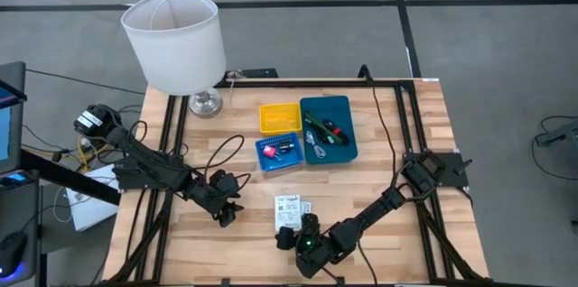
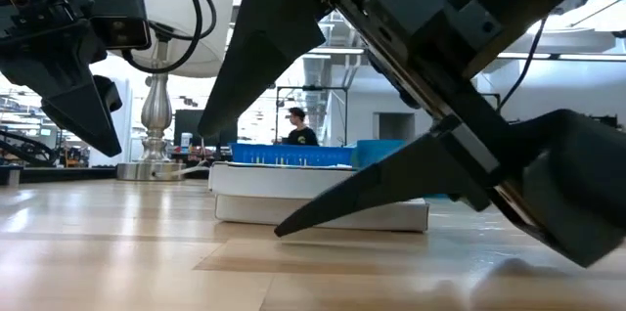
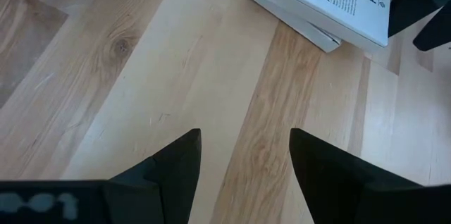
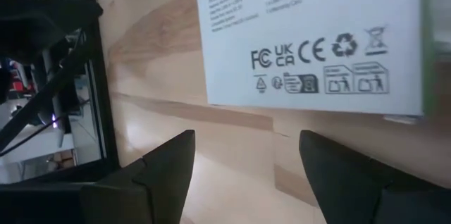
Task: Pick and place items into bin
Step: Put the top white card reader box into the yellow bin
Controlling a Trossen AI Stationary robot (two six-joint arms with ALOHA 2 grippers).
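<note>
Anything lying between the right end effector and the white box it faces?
No. In the right wrist view only bare tabletop lies between the open right end effector and the white box.

High view looks straight down; low view sits level at tabletop; both wrist views look closely at the white printed packets (image 1: 291, 206).

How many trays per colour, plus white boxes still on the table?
Yellow tray: 1
Small blue tray: 1
Teal tray: 1
White boxes on the bare table: 2, stacked, by the open right pincer
Total: 5
</note>
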